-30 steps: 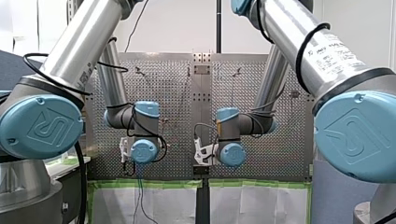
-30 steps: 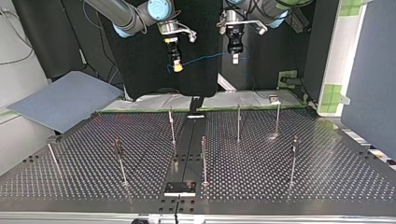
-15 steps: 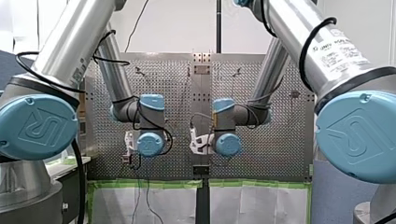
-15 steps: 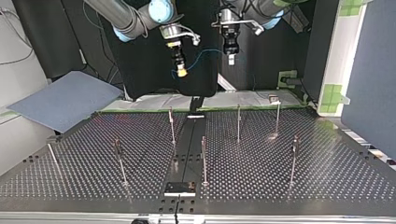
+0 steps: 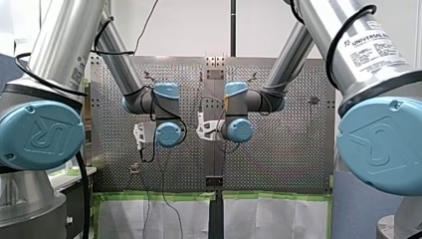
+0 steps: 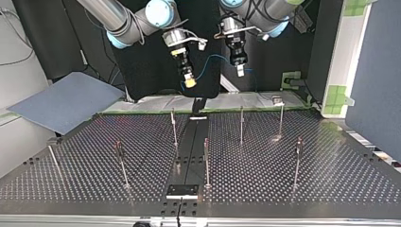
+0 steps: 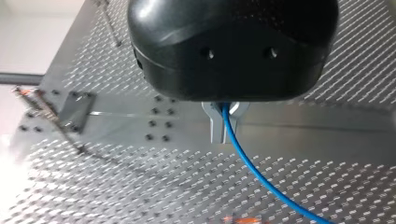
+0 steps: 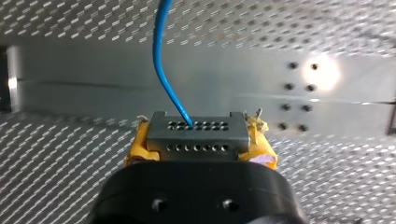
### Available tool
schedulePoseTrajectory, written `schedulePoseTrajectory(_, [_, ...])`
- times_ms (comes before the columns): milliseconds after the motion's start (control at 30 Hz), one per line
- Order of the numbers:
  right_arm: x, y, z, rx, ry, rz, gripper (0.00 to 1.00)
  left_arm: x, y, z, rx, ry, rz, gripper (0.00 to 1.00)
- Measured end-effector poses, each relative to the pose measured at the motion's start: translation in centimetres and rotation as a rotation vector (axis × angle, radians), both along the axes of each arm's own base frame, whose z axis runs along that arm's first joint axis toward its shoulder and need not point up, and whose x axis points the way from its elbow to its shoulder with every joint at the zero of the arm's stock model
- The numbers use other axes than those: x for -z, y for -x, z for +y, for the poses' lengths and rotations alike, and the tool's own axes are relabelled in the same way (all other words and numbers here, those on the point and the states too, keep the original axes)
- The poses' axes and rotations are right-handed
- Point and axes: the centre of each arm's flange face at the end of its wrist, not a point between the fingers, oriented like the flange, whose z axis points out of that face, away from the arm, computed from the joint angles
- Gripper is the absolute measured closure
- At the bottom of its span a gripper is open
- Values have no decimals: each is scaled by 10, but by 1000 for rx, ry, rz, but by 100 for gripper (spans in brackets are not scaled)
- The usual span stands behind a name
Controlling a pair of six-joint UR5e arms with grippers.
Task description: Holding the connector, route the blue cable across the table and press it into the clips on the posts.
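Well above the perforated table and its posts, my right gripper clamps its yellow pads on the grey connector. The blue cable runs to my left gripper, whose metal fingers appear closed around it. Loose cable between them could snag a post, or slip from those thin fingers when pulled taut.

A grey-blue panel lies flat at the top view's left. At its right, green tape squares sit on a white upright — a black drape hangs behind.
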Motion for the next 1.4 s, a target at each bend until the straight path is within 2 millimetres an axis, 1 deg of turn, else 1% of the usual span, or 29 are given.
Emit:
schedulePoseTrajectory(233, [-46,-11,-9,-23,31,-46,100,-33,-7,3,-66,23,-27,100])
schedulePoseTrajectory(433, [-91,-19,-12,-56,45,-105,100,-55,-6,12,-131,33,-33,100])
schedulePoseTrajectory(667, [-154,-26,-13,-87,82,-164,100,-80,-4,27,-211,45,-38,100])
schedulePoseTrajectory(767, [-179,-28,-11,-104,94,-188,100,-90,-3,33,-245,53,-41,100])
schedulePoseTrajectory(833, [-190,-29,-9,-116,100,-196,100,-97,-2,37,-267,65,-47,100])
schedulePoseTrajectory(867, [-194,-31,-9,-123,99,-197,100,-102,-2,40,-281,74,-51,100])
schedulePoseTrajectory(933, [-196,-36,-9,-131,93,-192,100,-110,-2,43,-301,89,-59,100])
schedulePoseTrajectory(1100, [-191,-44,-8,-144,61,-165,100,-130,-1,53,-349,108,-74,100])
schedulePoseTrajectory(1400, [-197,-52,1,-163,26,-140,100,-171,-9,68,-356,123,-110,100])
